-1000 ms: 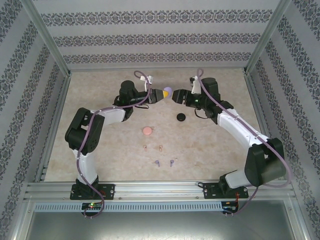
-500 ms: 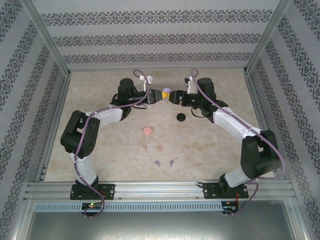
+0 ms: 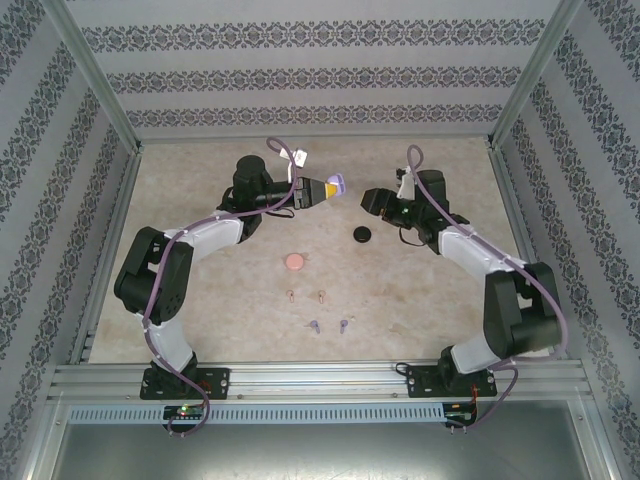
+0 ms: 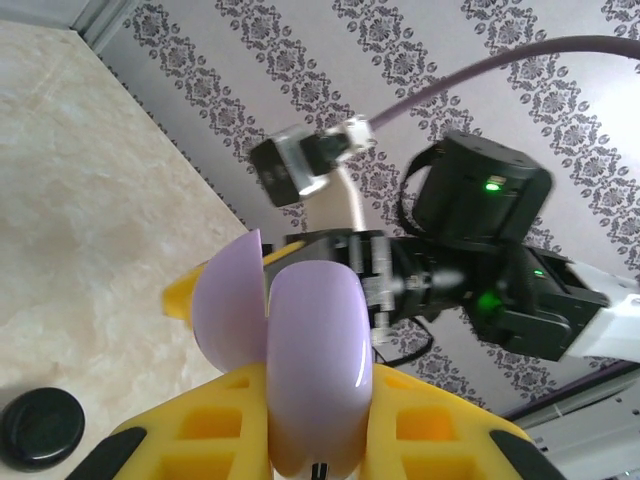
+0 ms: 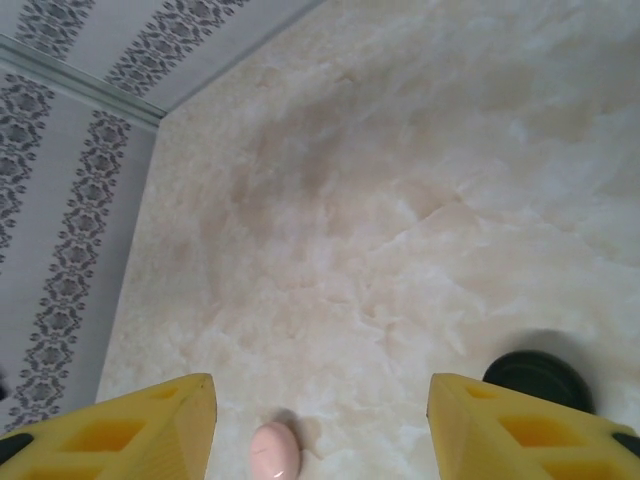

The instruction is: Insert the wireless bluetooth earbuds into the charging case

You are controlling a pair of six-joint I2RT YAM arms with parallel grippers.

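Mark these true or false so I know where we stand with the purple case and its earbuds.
1. The left end effector holds the purple case off the table. True.
2. The right end effector is gripping the purple case too. False: its jaws are open and empty, apart from the case.
3. The black case lies on the table. True.
4. The purple earbuds already sit inside the purple case. False: both lie on the table, towards the arm bases.
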